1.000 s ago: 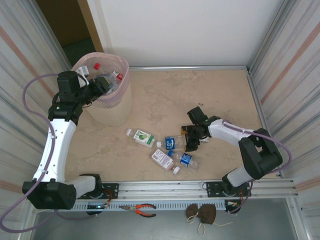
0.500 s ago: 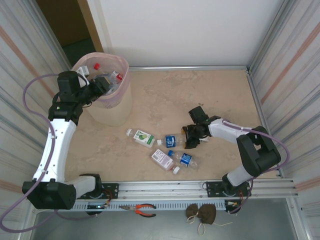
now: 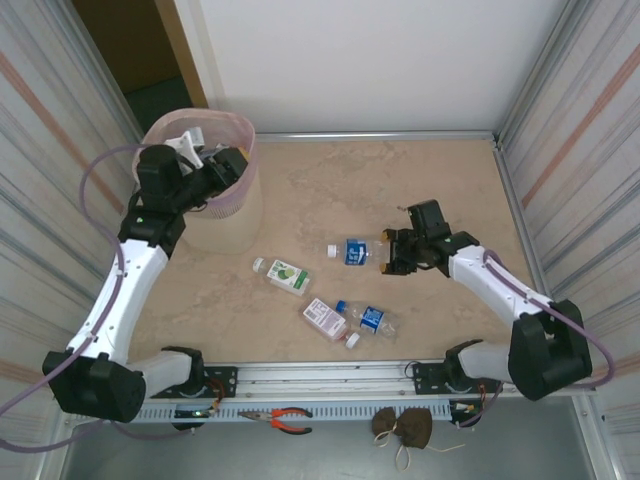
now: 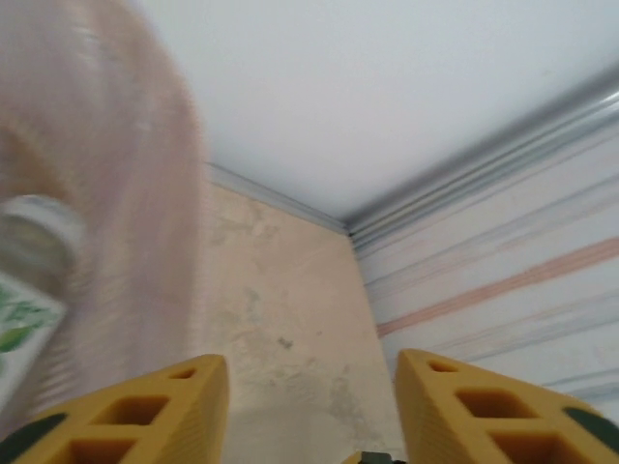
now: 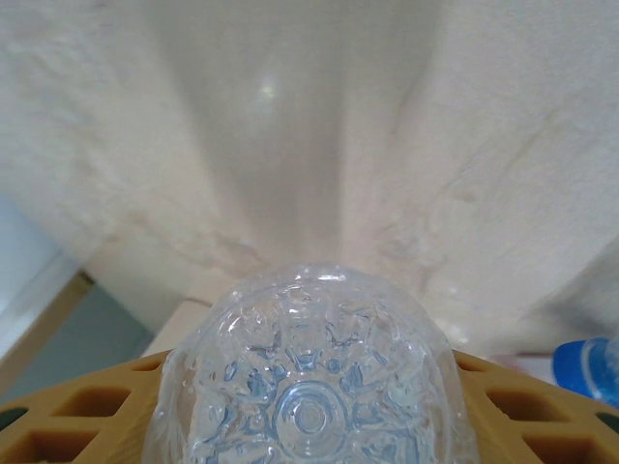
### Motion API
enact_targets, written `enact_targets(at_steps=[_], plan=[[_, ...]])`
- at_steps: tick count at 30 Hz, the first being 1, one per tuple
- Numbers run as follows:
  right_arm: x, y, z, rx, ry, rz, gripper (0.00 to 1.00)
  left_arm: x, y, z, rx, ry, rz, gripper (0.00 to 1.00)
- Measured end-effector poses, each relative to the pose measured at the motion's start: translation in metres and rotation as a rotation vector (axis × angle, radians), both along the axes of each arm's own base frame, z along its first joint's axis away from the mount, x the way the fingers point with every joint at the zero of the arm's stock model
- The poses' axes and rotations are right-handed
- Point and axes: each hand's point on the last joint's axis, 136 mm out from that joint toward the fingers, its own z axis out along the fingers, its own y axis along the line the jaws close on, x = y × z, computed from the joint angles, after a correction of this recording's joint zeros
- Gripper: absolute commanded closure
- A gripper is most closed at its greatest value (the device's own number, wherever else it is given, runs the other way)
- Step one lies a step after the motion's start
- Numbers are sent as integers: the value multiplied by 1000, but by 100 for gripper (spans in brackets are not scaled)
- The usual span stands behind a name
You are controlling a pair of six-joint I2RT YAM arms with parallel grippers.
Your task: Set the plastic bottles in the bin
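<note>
My right gripper [image 3: 392, 255] is shut on the base end of a clear bottle with a blue label [image 3: 354, 251], held level above the floor, cap pointing left. In the right wrist view the bottle's moulded base [image 5: 309, 387] sits between the yellow fingers [image 5: 68, 420]. My left gripper [image 3: 226, 166] hangs over the beige bin [image 3: 236, 222] with its pink liner. Its jaws stand open [image 4: 309, 406] with nothing between them. A blurred green-labelled bottle [image 4: 24, 280] shows at the left against the liner [image 4: 116, 193]. Three plastic bottles lie on the floor: green-labelled [image 3: 287, 275], pink-labelled [image 3: 326, 320] and blue-labelled [image 3: 368, 317].
Striped walls close in the left and right sides, and a white wall [image 3: 380, 60] stands at the back. Orange-handled pliers [image 3: 287, 418] and a brown pouch [image 3: 404, 427] lie below the front rail. A blue cap [image 5: 588, 365] shows at the right edge of the right wrist view.
My left gripper has opened over the bin, letting go of the bottle it held. My right gripper has shut on the blue-labelled bottle and lifted it off the floor, away and to the right.
</note>
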Motion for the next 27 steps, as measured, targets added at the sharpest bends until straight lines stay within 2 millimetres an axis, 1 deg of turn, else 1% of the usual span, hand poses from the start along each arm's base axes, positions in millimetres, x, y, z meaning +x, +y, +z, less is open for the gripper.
enact_targets(at_steps=[2, 7, 10, 12, 15, 18, 22, 27], plan=[[7, -4, 15, 18, -42, -35, 53, -5, -21, 6, -20, -46, -60, 43], [20, -11, 42, 61, -121, -96, 54, -15, -69, 23, -53, -155, -175, 38], [27, -15, 58, 76, -167, -125, 54, -19, -94, 30, -74, -212, -211, 34], [32, -16, 68, 87, -202, -134, 54, -21, -107, 30, -86, -236, -221, 32], [37, -20, 80, 101, -244, -151, 54, -20, -124, 24, -104, -252, -222, 28], [42, -24, 87, 109, -270, -168, 54, -13, -135, 11, -133, -232, -205, 26], [48, -30, 98, 118, -310, -189, 54, -6, -149, -8, -170, -180, -179, 28], [54, -35, 108, 125, -353, -208, 54, -8, -169, -20, -228, -138, -172, 32]])
